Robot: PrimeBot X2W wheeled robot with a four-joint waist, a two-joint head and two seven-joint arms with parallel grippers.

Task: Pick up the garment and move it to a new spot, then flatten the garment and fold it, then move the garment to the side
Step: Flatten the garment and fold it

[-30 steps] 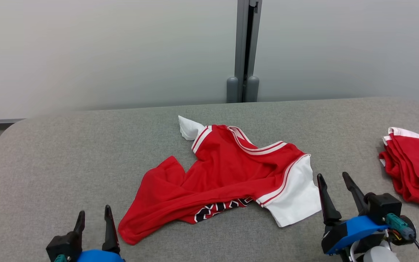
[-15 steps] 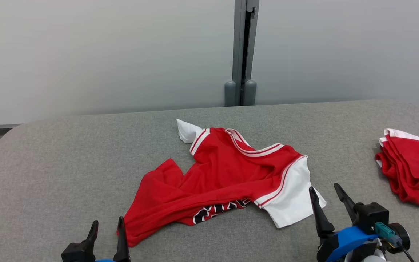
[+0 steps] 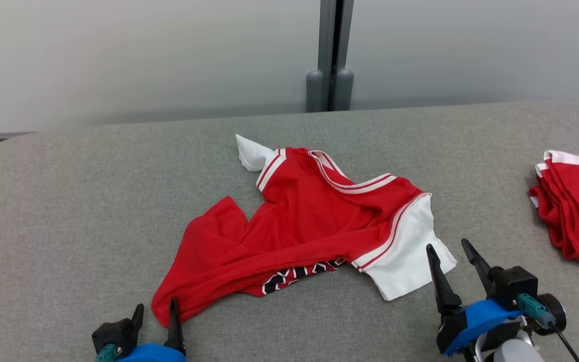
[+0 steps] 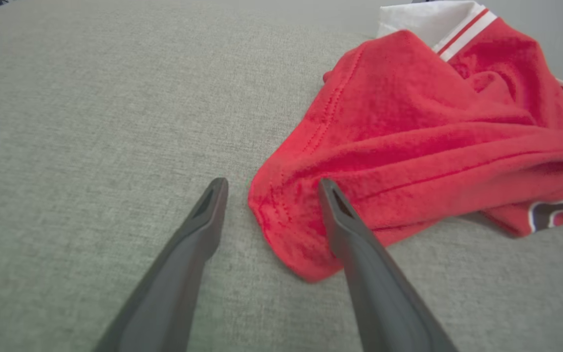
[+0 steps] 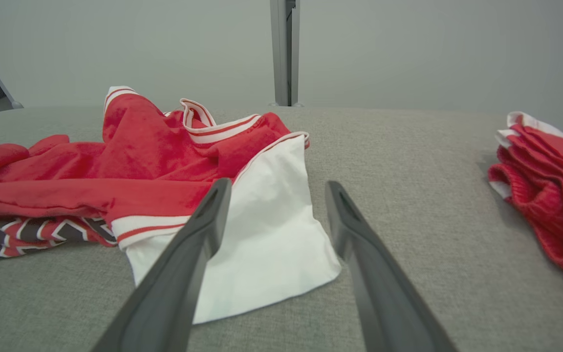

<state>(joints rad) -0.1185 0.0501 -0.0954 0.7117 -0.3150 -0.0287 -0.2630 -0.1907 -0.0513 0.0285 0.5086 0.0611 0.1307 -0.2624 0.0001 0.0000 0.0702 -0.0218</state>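
- Garment was a red jersey with white trim, lying crumpled near the middle of the grey padded table.
- It was not flat. The body was bunched into folds, the black-and-white lettering was half tucked under, and one white sleeve was splayed out toward the robot's right.
- Left gripper was open and held nothing. In the left wrist view its fingers straddled the near red hem corner, one finger over cloth and one over bare table. I couldn't tell whether it touched the fabric.
- Right gripper was open and empty too. It pointed at the outer edge of the white sleeve, one finger across the sleeve and the other over the table just beside it.
- A second red pile sat at the table's right edge, well apart from the jersey.
- Progress, my read: early.
  - No grasp had been made yet.
  - The move to a new spot wasn't done yet.
  - Nothing was flattened or folded.
- Left to do: close on the hem corner and the sleeve, spread the jersey flat, fold it, then shift it aside. The spot is probably over by the second pile, but that's a guess.
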